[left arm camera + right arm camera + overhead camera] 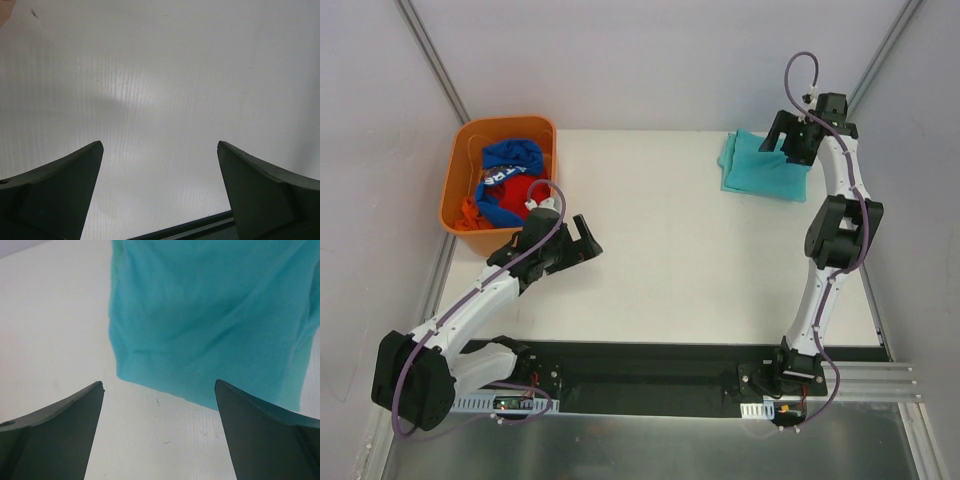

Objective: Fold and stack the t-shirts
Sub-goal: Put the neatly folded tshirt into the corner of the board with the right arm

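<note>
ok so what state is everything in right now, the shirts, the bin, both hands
teal t-shirts, folded, lying flat at the far right corner of the table
left hand, open, empty, over bare table
right hand, open, empty, above the t-shirts' edge
orange bin, upright, holding garments
blue garment, crumpled, in the bin
red garment, crumpled, in the bin
</note>
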